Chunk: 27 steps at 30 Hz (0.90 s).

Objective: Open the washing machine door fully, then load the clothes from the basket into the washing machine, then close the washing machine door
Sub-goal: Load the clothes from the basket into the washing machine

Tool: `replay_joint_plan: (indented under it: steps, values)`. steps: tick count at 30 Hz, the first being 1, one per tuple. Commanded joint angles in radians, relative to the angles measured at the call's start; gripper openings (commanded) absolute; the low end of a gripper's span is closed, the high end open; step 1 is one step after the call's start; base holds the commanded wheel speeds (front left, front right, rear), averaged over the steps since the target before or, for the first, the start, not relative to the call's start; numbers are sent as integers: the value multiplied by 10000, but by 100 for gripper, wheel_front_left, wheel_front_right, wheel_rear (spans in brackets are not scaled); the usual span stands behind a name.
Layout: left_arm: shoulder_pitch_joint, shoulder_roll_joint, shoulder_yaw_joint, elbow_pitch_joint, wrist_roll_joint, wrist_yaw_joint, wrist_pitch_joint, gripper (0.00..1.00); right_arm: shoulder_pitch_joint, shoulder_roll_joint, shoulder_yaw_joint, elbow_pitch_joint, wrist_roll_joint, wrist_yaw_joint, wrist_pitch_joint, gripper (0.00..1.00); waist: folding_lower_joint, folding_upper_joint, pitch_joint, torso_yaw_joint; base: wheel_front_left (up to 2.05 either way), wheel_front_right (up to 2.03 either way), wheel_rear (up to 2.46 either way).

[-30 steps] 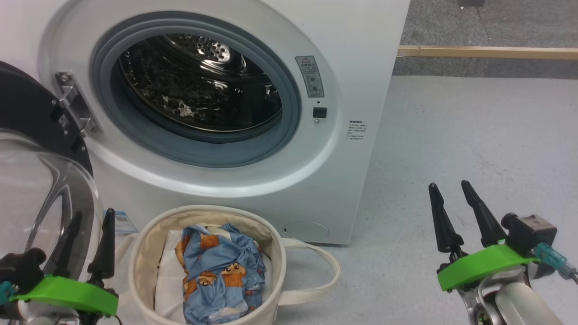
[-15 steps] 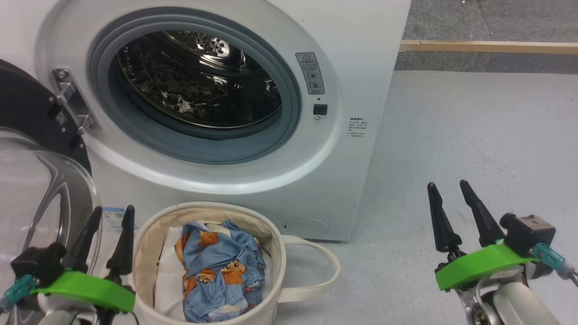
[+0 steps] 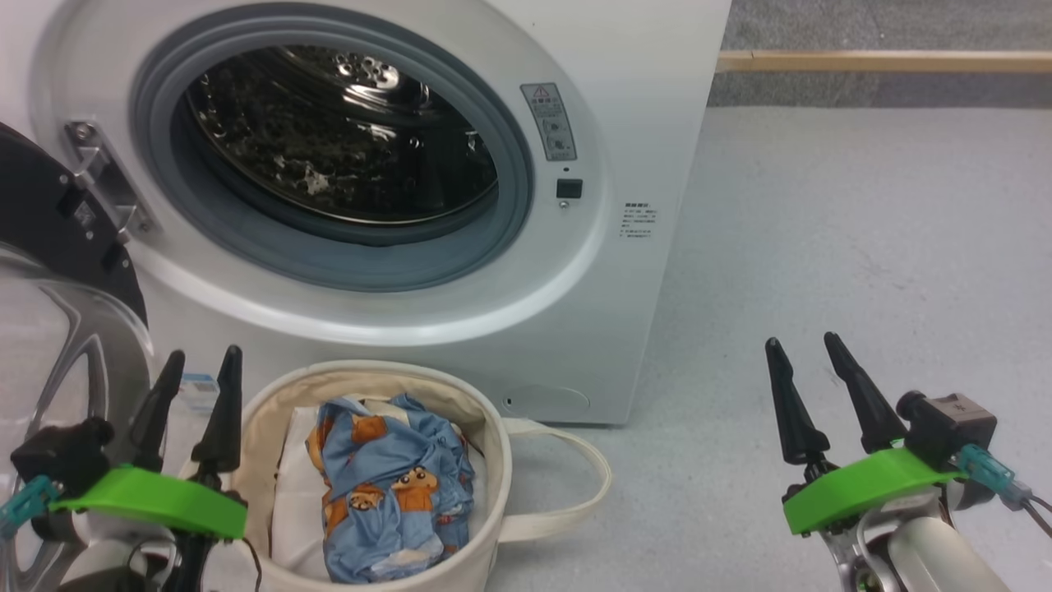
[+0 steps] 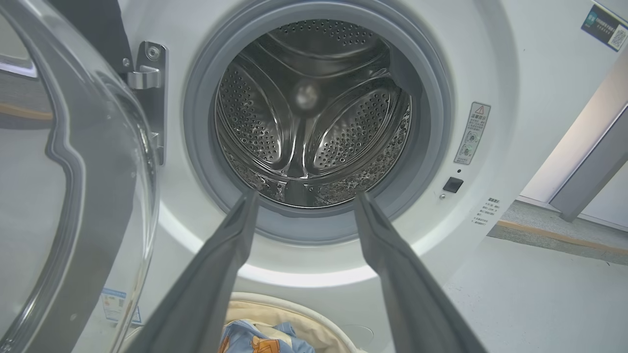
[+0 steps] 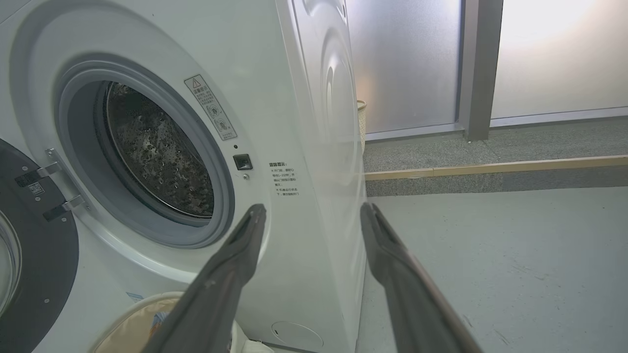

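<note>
Before washing machine [image 3: 633,123], door [image 3: 41,214] swung open at left.
Bear-print clothes [image 3: 386,477] lie in basket [image 3: 362,376]; left gripper [image 3: 205,353] just beside it, right gripper [image 3: 800,339] well apart; both parted, empty.

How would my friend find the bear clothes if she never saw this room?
Look for the big white washing machine with its round opening. On the floor just in front sits a small cream basket with loop handles. Inside, the clothes are the crumpled light blue fabric with orange-brown bears, unlike the plain white cloth beside them.
</note>
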Motion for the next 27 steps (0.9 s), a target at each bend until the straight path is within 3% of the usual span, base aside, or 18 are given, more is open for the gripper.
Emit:
replay_joint_plan:
  steps: [1, 13, 18, 27]
  values:
    - [-629, 327, 448, -273, 36, -36, -35, 100, -383, -74, 156, -336, 22, 6, -124, 100, 0, 0, 70, -25, 0, 0, 0]
    - [-905, 380, 179, 49, 134, -116, -118, 100, -504, -51, 110, -298, 22, 6, -124, 100, 0, 0, 431, -119, 0, 0, 0]
    - [-1266, -24, 116, 802, -186, -48, 92, 100, -665, -74, 115, -227, -38, 6, -124, 100, 0, 0, 840, -105, 0, 0, 0]
    - [-2320, -604, -484, 2414, 373, -122, -171, 100, -1248, -39, 306, -155, -231, 6, -124, 100, 0, 0, 2050, -261, 0, 0, 0]
